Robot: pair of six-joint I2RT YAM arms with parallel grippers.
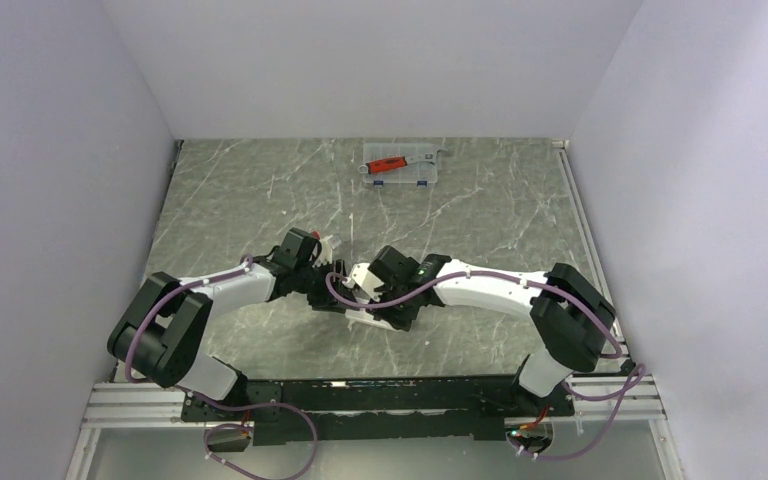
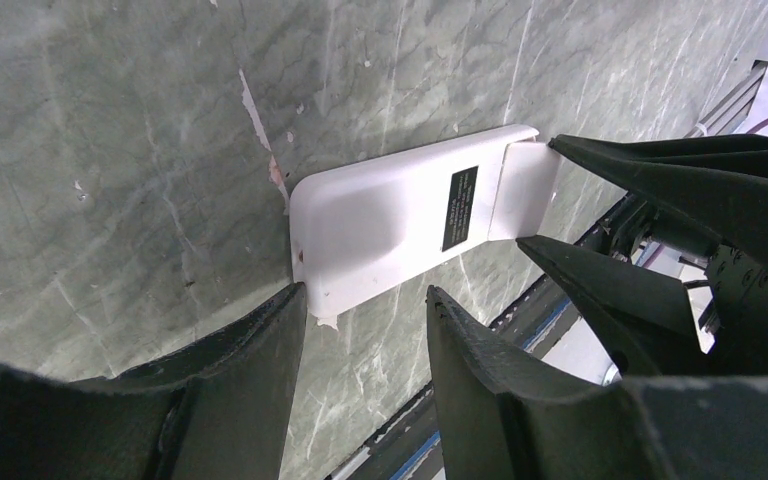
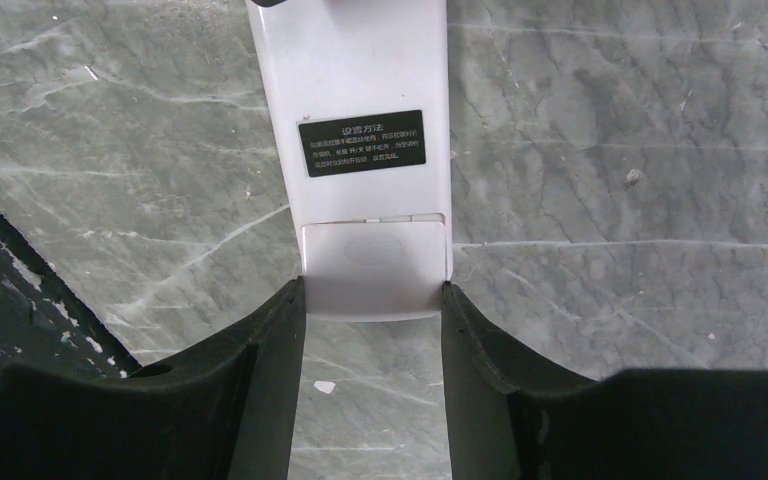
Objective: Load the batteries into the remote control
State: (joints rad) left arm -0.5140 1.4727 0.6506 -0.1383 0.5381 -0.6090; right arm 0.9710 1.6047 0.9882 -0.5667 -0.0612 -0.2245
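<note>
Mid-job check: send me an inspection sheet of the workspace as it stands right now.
Surface: grey-green marbled table.
Job's things: remote control back up, battery cover on; batteries nothing seen.
Clutter: clear case at far edge with red-handled tool.
Grippers: right gripper jaws clamp the remote's cover end; left gripper jaws apart, one finger touching its other end.
Cables: purple cables looped along both arms.
Surroundings: white walls on three sides; metal rail at near edge.
</note>
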